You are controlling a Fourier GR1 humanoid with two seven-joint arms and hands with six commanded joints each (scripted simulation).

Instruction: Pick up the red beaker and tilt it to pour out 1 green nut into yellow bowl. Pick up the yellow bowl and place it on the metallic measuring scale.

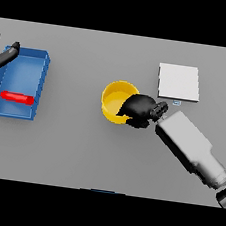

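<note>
Now right hand (141, 110) grips yellow bowl (114, 101) — red beaker (17, 97) lies in blue tray (41, 60).

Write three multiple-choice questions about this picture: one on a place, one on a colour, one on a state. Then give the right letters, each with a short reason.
1. Where does the red beaker lie?
A. in the blue tray
B. on the scale
C. in the bowl

2. What colour is the bowl?
A. green
B. yellow
C. white

3. What is the right hand doing?
A. resting far from everything
B. pressing on the scale
C. gripping the bowl's rim

Answers:
1 A: the beaker lies on its side inside the tray.
2 B: the bowl is yellow.
3 C: its fingers curl over the bowl's right edge, beside the metallic scale.
</note>
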